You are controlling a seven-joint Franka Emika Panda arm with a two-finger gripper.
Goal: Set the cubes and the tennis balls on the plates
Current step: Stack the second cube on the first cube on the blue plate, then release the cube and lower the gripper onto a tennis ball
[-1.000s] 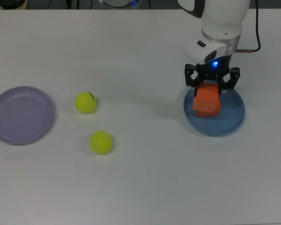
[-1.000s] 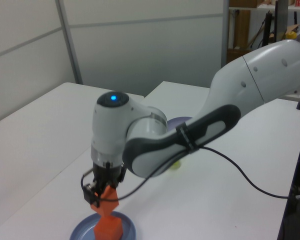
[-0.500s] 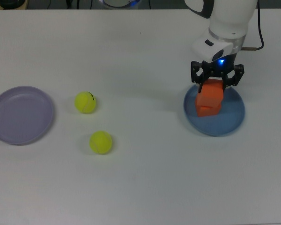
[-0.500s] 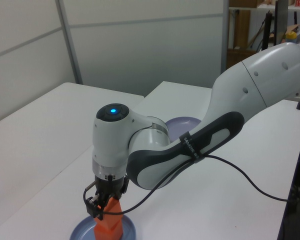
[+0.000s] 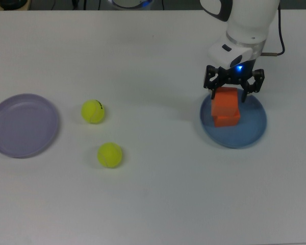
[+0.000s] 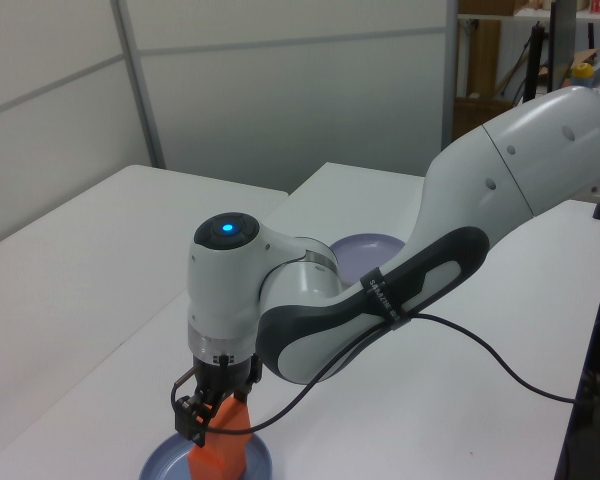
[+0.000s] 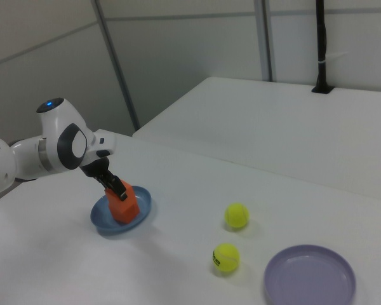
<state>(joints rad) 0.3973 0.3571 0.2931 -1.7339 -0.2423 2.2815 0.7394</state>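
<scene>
Orange cubes (image 5: 226, 107) stacked on blue plate (image 5: 250, 133), tool (image 5: 233, 88) apart astride top cube, 2 tennis balls (image 5: 93, 111) nr lavender plate (image 5: 20, 125)

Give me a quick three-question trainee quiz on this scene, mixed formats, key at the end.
1. How many fuzzy yellow-green tennis balls lie directly on the white table?
2. True or false: the pale lavender round plate holds nothing.
3. The bright orange cubes sit: A) stacked on the medium blue round plate; B) side by side on the lavender plate; C) apart on the table.

Key: 1) two; 2) true; 3) A.
</scene>
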